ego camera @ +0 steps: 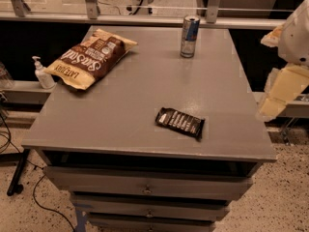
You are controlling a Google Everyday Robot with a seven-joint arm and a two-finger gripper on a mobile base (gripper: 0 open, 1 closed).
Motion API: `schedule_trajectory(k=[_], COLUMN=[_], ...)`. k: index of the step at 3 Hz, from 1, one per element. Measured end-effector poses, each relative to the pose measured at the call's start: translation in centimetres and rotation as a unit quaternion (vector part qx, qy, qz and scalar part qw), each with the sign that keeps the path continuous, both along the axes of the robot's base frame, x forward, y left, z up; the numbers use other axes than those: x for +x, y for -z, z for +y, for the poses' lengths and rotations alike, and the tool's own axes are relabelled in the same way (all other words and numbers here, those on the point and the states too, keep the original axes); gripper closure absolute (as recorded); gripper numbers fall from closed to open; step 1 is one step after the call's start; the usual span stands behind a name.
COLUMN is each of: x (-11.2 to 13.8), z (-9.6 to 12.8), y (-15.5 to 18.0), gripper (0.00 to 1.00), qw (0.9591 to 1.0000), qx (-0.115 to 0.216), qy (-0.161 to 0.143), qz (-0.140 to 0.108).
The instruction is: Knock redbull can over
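Note:
The redbull can (189, 36), slim, silver and blue, stands upright near the far edge of the grey table (130, 95), right of centre. My gripper (271, 106) is at the right edge of the view, at the lower end of the pale white and yellowish arm (294, 57). It hangs beside the table's right side. It is well apart from the can, to the can's right and nearer to the camera.
A brown and yellow chip bag (91, 57) lies at the far left of the table. A dark candy bar wrapper (180, 122) lies near the front right. A white pump bottle (42, 74) stands on a ledge to the left. Drawers (145, 190) sit under the tabletop.

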State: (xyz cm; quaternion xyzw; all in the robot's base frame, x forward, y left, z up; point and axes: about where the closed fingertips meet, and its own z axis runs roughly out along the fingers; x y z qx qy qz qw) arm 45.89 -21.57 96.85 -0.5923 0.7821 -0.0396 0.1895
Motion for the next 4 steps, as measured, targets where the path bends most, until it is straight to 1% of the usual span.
schedule_trajectory(k=[1, 2, 3, 4], x=[5.5, 11.9, 17.2, 21.4], z=[0.1, 0.6, 2.6, 5.2], y=[3.0, 5.5, 7.0, 7.7], gripper=[0.0, 0.0, 0.0, 0.0], qw=[0.9986, 0.9925, 0.9812, 0.9622], qx=[0.029, 0.079, 0.148, 0.232], qy=[0.029, 0.075, 0.111, 0.135], qz=[-0.034, -0.055, -0.056, -0.048])
